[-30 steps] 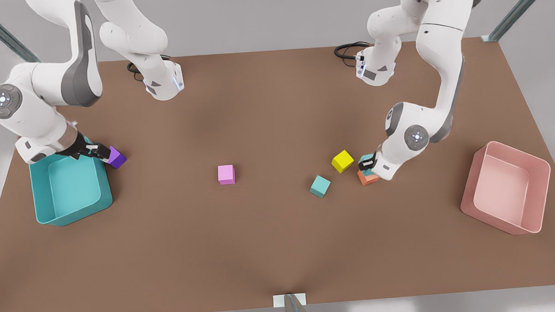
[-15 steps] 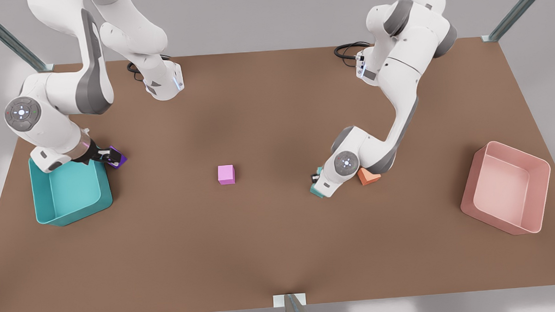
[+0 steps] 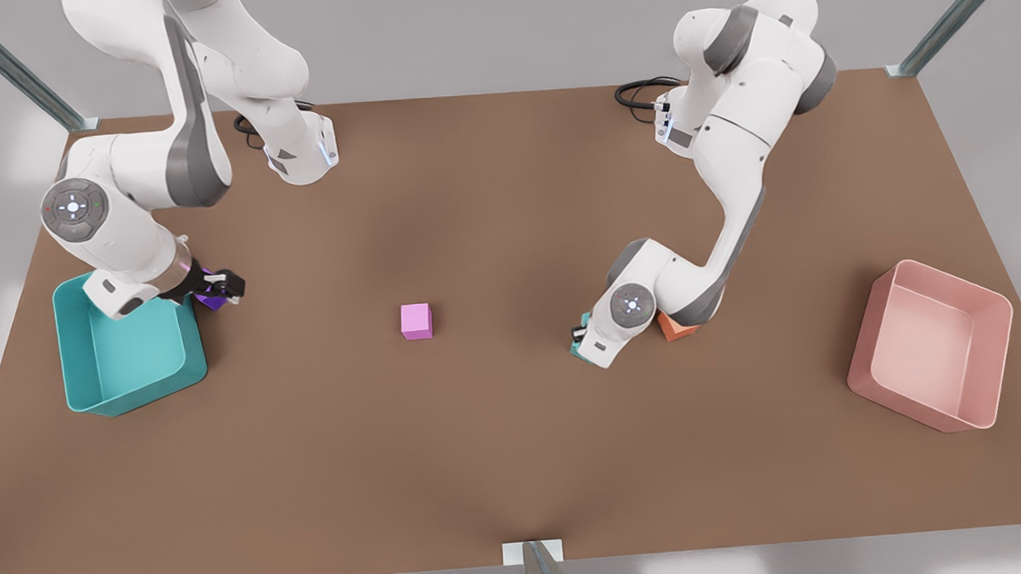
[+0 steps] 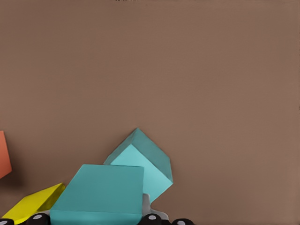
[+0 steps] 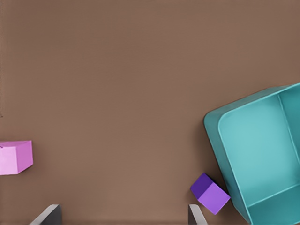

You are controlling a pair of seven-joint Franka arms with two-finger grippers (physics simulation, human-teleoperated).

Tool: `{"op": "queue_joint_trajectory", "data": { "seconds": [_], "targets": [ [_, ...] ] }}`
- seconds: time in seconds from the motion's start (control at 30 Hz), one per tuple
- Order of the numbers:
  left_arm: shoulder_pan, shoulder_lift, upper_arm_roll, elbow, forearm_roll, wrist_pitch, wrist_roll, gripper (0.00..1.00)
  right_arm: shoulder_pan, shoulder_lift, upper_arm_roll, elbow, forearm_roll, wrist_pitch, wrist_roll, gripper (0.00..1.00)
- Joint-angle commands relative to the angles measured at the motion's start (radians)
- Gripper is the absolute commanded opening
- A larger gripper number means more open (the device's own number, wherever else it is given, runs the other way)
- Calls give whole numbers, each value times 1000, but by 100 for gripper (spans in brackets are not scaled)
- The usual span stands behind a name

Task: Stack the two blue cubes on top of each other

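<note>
The two blue cubes show in the front view as slivers of teal (image 3: 577, 342) at the tip of the arm on that view's right, near the table's (image 3: 499, 457) middle. That is the left gripper (image 3: 582, 334), lowered there; its finger state cannot be told from this view. An orange cube (image 3: 671, 325) peeks out just behind that arm's wrist. A pink cube (image 3: 416, 321) lies alone in the centre, well apart from both arms. On the front view's left, the right gripper (image 3: 218, 290) hangs over a purple cube (image 3: 212, 301) just beside the teal bin (image 3: 132, 402). A pink bin (image 3: 937, 348) stands at the far right edge of that view.

In the left wrist view, one blue cube (image 4: 101, 193) sits between the left gripper's fingers (image 4: 152, 216), clamped and raised. The other blue cube (image 4: 143, 164) rests on the table just beyond it, turned at an angle and partly overlapped. A yellow cube (image 4: 33, 206) lies beside them, and the orange cube's edge (image 4: 3, 160) shows further off.

In the right wrist view, the right gripper's fingers (image 5: 47, 216) are spread wide with nothing between them. The purple cube (image 5: 210, 193) touches the teal bin's wall (image 5: 213, 136), and the pink cube (image 5: 16, 157) lies well apart.
</note>
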Motion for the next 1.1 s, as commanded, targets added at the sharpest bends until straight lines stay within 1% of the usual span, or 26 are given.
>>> {"op": "queue_joint_trajectory", "data": {
  "seconds": [0.0,0.27,0.3,0.5,0.53,0.57,0.6,0.63,0.67,0.7,0.73,0.77,0.8,0.83,0.87,0.9,0.93,1.0,1.03,1.07],
  "targets": [
    [-4,2,-2,4,-13,7,-59,61,-58,-1,-12,0,1,-1,-1,100],
    [-2,13,-1,39,-19,4,-52,61,-57,-1,-12,0,1,-1,-1,100],
    [2,13,-1,39,-16,4,-43,100,-57,-1,-12,0,1,-1,-1,100],
    [2,3,-1,60,-8,-14,-47,100,-57,-1,-12,0,1,-1,-1,100],
    [-2,-12,-6,123,-4,-112,-43,100,-57,0,-12,0,1,-1,-1,100],
    [-7,-20,-15,267,-5,-305,10,100,-57,0,-12,0,1,-1,-1,100],
    [4,-50,-13,347,-7,-468,79,100,-57,0,-12,0,1,-1,-1,100],
    [-2,-63,-7,399,-5,-543,86,100,-57,0,-12,0,1,-1,-1,100],
    [5,-81,-2,413,41,-576,105,100,-57,-1,-12,0,1,-1,-1,100],
    [33,-84,1,421,137,-577,230,100,-57,0,-12,0,1,-1,-1,100],
    [102,-83,1,448,150,-579,372,100,-57,-1,-12,0,1,-1,-1,100],
    [153,-83,1,465,150,-593,424,100,-58,-1,-12,0,1,-1,-1,100],
    [170,-83,-1,527,139,-616,438,100,-57,-1,-12,0,1,-3,-1,100],
    [178,-96,37,554,78,-640,621,100,-58,-1,-12,0,1,-3,-1,100],
    [130,-191,269,554,-126,-677,816,100,-58,-1,-12,0,1,-3,-1,100],
    [136,-306,341,463,-291,-625,824,100,-58,-1,-12,0,1,-3,-1,100],
    [131,-556,353,52,-291,-376,838,100,-58,0,-12,0,1,-3,-1,100],
    [137,-554,370,65,-321,-383,866,100,-58,0,-12,0,1,-3,-1,100],
    [133,-534,369,77,-318,-344,867,100,-58,-1,-12,0,1,-3,-1,100],
    [127,-530,369,82,-315,-346,864,100,-58,0,-12,0,1,-3,-1,100]
  ]
}}
